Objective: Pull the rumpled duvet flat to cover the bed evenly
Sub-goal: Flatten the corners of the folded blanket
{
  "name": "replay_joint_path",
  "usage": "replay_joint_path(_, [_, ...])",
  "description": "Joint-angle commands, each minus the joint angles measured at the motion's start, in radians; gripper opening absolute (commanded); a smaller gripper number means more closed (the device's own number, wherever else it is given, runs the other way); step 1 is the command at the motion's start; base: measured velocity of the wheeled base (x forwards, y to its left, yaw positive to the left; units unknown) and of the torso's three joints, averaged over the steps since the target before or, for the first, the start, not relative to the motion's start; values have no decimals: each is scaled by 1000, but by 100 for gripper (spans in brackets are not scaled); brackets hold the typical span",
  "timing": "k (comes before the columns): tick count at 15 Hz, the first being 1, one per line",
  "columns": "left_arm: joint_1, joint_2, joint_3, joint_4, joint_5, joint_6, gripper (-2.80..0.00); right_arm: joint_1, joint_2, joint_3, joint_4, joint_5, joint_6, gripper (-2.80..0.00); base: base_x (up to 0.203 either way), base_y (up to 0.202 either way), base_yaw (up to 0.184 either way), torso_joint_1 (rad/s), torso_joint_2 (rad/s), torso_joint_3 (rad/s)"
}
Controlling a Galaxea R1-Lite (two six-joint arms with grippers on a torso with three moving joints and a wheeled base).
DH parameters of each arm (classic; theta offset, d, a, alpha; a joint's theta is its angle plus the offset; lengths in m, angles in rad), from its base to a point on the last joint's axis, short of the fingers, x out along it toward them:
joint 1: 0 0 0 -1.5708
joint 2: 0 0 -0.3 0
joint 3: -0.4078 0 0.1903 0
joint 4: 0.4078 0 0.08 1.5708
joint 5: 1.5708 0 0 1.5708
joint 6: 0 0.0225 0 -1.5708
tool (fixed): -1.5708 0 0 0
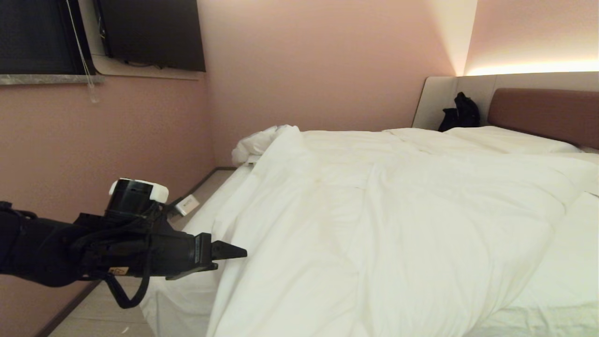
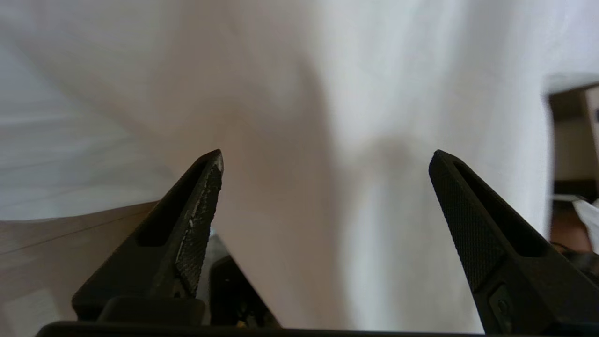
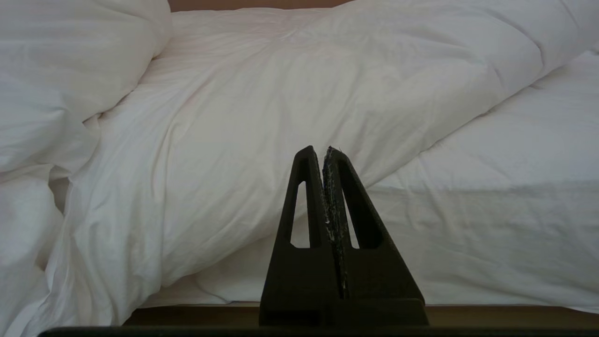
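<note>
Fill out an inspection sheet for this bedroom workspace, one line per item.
Surface: wide low bed with white-sheeted mattress and brownish-red padded headboard; bare sheet shows at the right.
Job's things: thick puffy white duvet, wrinkled, lying askew, one corner bunched at the far left, its near left edge hanging over the bedside.
Clutter: black bag-like object against the beige side panel.
Grippers: left claw open, empty, at the duvet's overhanging edge; right claw shut, empty, pointing at the bedside.
Cables: black cables looped along the left arm; thin cord hanging by the window.
Surroundings: pink walls, dark wall screen, small white box on the left arm's wrist.
</note>
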Motion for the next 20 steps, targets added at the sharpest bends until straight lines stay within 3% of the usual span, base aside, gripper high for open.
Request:
replay_joint_path(1, [-10, -14, -4, -1, -20, -5, 0, 0, 0, 0, 0, 1, 0, -280, 0, 0, 0, 0, 0, 0])
replay_joint_path(11, [-122, 100, -23, -76, -11, 24, 0, 0, 0, 0, 0, 1, 0, -280, 0, 0, 0, 0, 0, 0])
replay_joint_path(20, [-128, 249, -72, -80, 43, 38, 0, 0, 0, 0, 0, 1, 0, -280, 0, 0, 0, 0, 0, 0])
